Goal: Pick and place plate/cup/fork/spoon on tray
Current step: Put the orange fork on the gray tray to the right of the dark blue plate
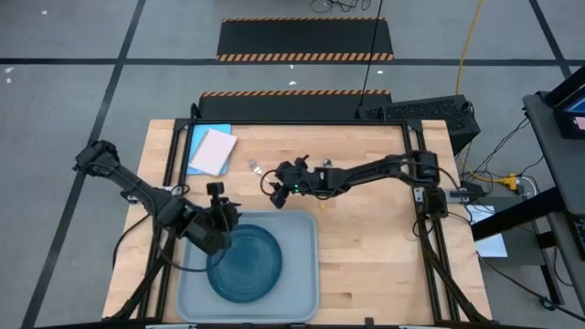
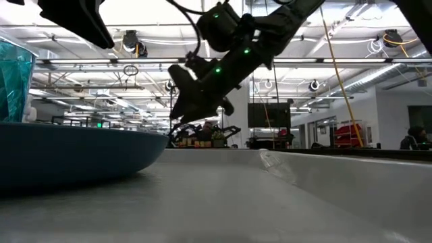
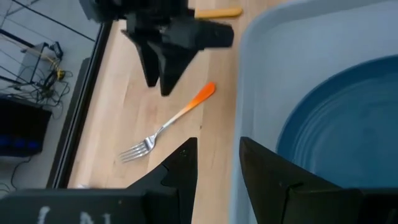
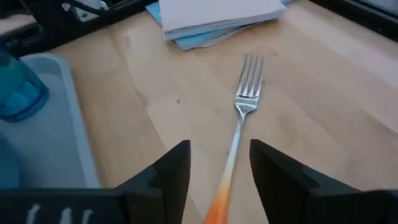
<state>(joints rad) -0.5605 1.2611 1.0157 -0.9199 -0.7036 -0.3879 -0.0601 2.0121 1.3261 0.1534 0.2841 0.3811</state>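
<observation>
The pale grey-blue tray lies at the table's near edge with the dark teal plate flat in it. The teal cup stands upright in the tray's far left corner and also shows in the low view. The fork lies flat on the wood beyond the tray, its tines toward the table's far left. My right gripper is open above the fork's red-orange handle, one finger on either side, touching nothing. My left gripper is open and empty over the tray's far left rim. The spoon's orange handle shows behind my right gripper.
A blue-and-pink flat pad lies at the table's far left, just beyond the fork's tines. Bare wood lies to the right of the tray. A black frame runs along the table's left, far and right edges.
</observation>
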